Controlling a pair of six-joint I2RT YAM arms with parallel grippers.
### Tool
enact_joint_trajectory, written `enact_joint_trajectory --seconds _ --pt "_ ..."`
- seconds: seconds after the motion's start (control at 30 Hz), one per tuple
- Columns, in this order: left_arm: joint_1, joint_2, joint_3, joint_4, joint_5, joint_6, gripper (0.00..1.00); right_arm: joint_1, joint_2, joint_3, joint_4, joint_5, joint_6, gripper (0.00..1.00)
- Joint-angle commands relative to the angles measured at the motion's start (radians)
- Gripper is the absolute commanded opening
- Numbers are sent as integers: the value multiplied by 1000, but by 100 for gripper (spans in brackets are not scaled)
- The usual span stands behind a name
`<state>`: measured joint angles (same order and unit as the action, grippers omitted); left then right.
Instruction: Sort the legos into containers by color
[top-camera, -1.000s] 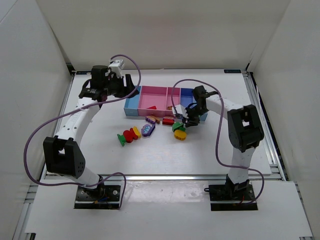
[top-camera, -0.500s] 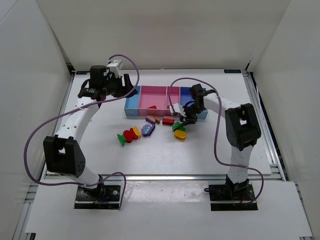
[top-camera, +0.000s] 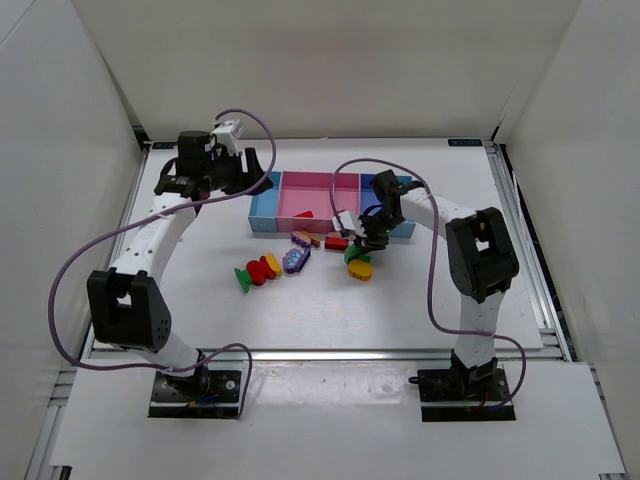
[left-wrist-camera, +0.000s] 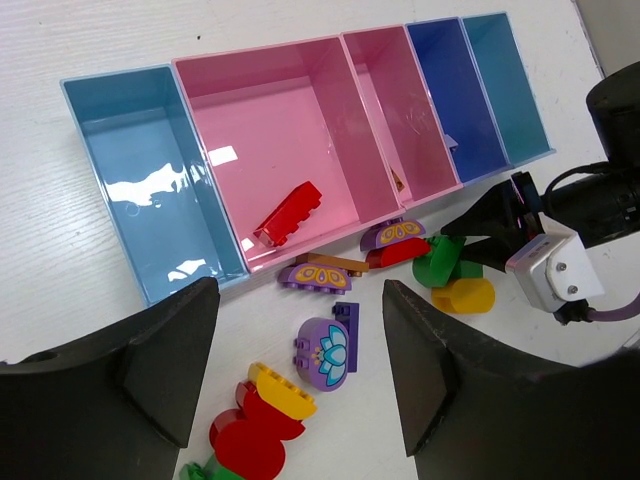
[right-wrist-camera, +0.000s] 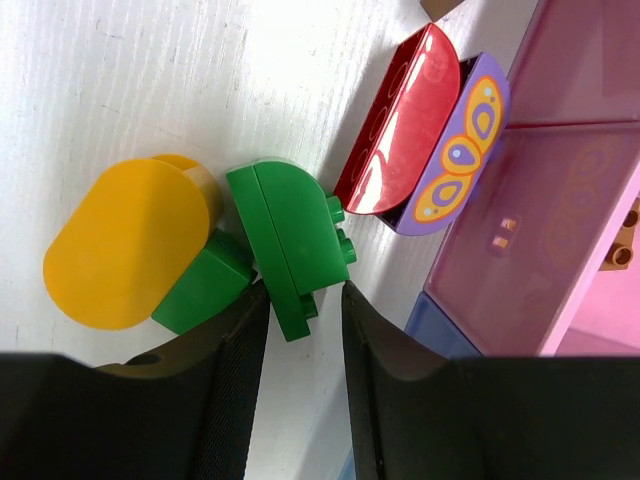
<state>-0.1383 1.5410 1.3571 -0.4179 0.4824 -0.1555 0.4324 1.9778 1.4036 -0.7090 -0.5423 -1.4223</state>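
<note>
Plastic, hard and stiff by the look: green lego (right-wrist-camera: 290, 240) probably light, glossy, likely slick on the rounded edge. Lying on table, touching yellow lego (right-wrist-camera: 130, 245), just beside red lego (right-wrist-camera: 400, 120), near front wall of containers (left-wrist-camera: 150, 170). Right gripper (right-wrist-camera: 305, 310) narrowly parted, straddling the near end across the flat faces; not lifted, firm hold not evident. Better taken deeper on the flat sides, clear of the studs, to avoid a pivot or squirt-out. Left gripper (left-wrist-camera: 300, 330) spread wide, empty, hovering high by the left blue bin.
</note>
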Motion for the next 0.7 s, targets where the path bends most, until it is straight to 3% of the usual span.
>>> enact_joint_trajectory --seconds 0.0,0.67 --pt "8 -2 25 10 22 -6 77 2 -4 5 -32 -22 -21 39" --pt "8 4 28 11 35 -16 77 2 18 -12 -26 2 8 34"
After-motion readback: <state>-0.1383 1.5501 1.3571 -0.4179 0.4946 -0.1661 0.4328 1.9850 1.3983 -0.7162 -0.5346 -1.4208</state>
